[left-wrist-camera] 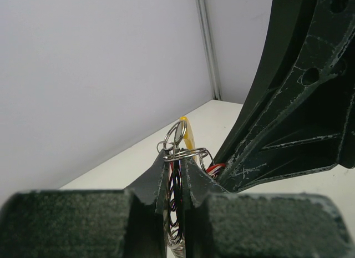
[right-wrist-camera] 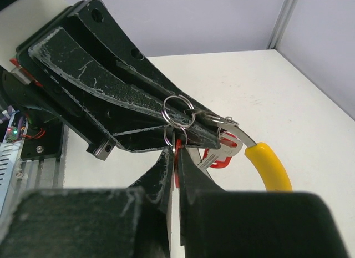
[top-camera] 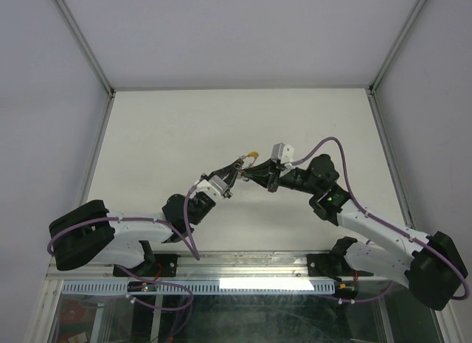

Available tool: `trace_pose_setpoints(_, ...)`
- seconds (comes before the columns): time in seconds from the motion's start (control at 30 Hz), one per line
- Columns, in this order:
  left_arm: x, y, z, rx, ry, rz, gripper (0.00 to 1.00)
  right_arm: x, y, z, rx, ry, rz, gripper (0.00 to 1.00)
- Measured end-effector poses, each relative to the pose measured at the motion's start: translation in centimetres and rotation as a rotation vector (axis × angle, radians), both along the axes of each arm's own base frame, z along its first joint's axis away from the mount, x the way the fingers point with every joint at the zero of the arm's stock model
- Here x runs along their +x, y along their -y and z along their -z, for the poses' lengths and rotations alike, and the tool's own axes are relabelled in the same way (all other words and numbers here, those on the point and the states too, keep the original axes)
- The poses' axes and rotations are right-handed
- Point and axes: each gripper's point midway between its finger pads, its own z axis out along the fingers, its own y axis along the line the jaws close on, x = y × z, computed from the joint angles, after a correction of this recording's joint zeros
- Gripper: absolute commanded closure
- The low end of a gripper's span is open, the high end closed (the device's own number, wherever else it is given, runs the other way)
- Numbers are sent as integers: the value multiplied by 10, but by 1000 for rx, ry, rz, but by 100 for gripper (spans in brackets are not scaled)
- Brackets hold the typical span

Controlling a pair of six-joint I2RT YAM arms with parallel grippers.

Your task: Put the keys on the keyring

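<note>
Both grippers meet above the middle of the table. My left gripper (top-camera: 234, 171) (left-wrist-camera: 176, 158) is shut on the keyring (left-wrist-camera: 178, 137), seen edge-on, with its yellow section (left-wrist-camera: 189, 138) sticking up past the fingertips. The yellow section also shows in the top view (top-camera: 254, 154) and the right wrist view (right-wrist-camera: 270, 166). My right gripper (top-camera: 254, 172) (right-wrist-camera: 177, 150) is shut on a red-tagged key (right-wrist-camera: 177, 163), whose small loop (right-wrist-camera: 176, 135) sits at the left gripper's fingertips, linked to another small loop (right-wrist-camera: 178, 110). A second silver key with a red tag (right-wrist-camera: 221, 153) hangs on the hoop.
The white table (top-camera: 162, 136) stretches behind and beside the grippers. White walls with metal corner posts (top-camera: 81, 40) close it in. The right gripper's black finger (left-wrist-camera: 288, 102) fills the right of the left wrist view.
</note>
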Motion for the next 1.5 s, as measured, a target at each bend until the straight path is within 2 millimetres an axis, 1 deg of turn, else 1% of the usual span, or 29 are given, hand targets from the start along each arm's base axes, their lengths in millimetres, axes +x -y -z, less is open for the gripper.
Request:
trace_pose_setpoints(0.37, 1, 1, 6, 28, -14, 0, 100, 2, 1, 8, -80, -50, 15, 100)
trace_pose_setpoints(0.53, 1, 3, 14, 63, -28, 5, 100, 4, 4, 17, -130, -62, 28, 99)
trace_pose_setpoints(0.67, 0, 6, 22, 92, -39, 14, 100, 6, 8, 26, -175, -58, 50, 78)
trace_pose_setpoints(0.73, -3, 9, 24, 106, -44, 36, 100, 10, 13, 27, -192, -42, 79, 72)
trace_pose_setpoints(0.8, -6, 11, 24, 107, -55, 56, 100, 13, 18, 23, -197, -7, 109, 69)
trace_pose_setpoints(0.87, -6, 11, 20, 102, -68, 62, 100, 14, 24, 11, -182, 49, 132, 68)
trace_pose_setpoints(0.97, -6, 12, 13, 83, -97, 70, 100, 10, 34, -7, -142, 147, 154, 68)
trace_pose_setpoints(1.03, -6, 13, 11, 78, -116, 75, 100, 7, 38, -13, -127, 193, 158, 69)
trace_pose_setpoints(1.17, -6, 16, 12, 74, -165, 87, 100, 0, 38, -14, -127, 258, 128, 70)
trace_pose_setpoints(1.37, -4, 17, 26, 90, -250, 79, 100, -10, 32, -20, -109, 316, 56, 70)
trace_pose_setpoints(1.5, -4, 18, 32, 102, -271, 81, 100, -14, 26, -21, -100, 337, 23, 72)
